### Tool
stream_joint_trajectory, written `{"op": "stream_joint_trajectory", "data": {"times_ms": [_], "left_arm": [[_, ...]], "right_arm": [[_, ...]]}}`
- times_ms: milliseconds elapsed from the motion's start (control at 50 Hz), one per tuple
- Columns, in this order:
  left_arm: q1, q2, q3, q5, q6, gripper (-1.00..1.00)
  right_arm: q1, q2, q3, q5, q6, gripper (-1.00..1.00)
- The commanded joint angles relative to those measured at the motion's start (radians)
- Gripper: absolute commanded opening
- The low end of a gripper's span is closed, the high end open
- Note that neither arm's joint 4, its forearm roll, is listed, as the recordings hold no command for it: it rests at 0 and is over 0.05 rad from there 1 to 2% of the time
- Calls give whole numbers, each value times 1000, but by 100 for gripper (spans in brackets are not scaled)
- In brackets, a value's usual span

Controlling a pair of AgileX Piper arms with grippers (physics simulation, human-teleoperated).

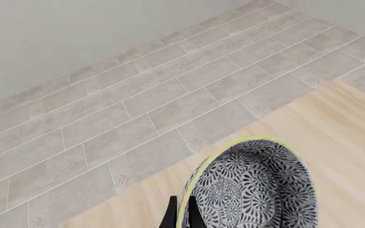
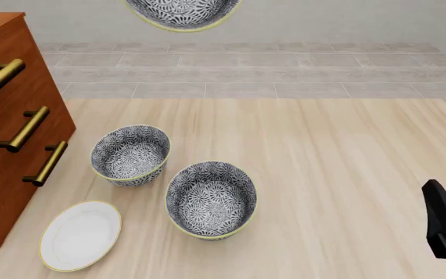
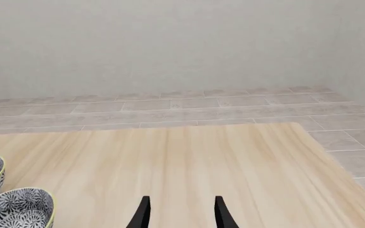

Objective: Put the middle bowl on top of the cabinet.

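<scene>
While two bowls (image 2: 130,154) and one plate (image 2: 79,234) sit on the table (image 2: 339,163) beside the cabinet (image 2: 6,116), the third bowl (image 2: 182,13) hangs high, mouth tilted sideways. Left gripper (image 1: 181,216) pinches its rim; right gripper (image 3: 179,213) stands wide, empty.

Simulated domestic-style room. Evidence: pale wood counter (image 2: 347,174), grey plank-tile floor (image 2: 246,75), plain grey wall (image 3: 169,42), wooden cabinet (image 2: 6,116), patterned bowls (image 2: 130,154), white plate (image 2: 79,235).
</scene>
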Motion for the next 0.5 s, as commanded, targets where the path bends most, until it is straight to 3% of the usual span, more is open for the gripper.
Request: {"op": "stream_joint_trajectory", "data": {"times_ms": [20, 500], "left_arm": [[47, -23, -3, 3, 6, -100], [157, -57, -9, 12, -22, -100]], "right_arm": [[0, -2, 0, 3, 0, 100], [0, 2, -4, 3, -1, 100]]}}
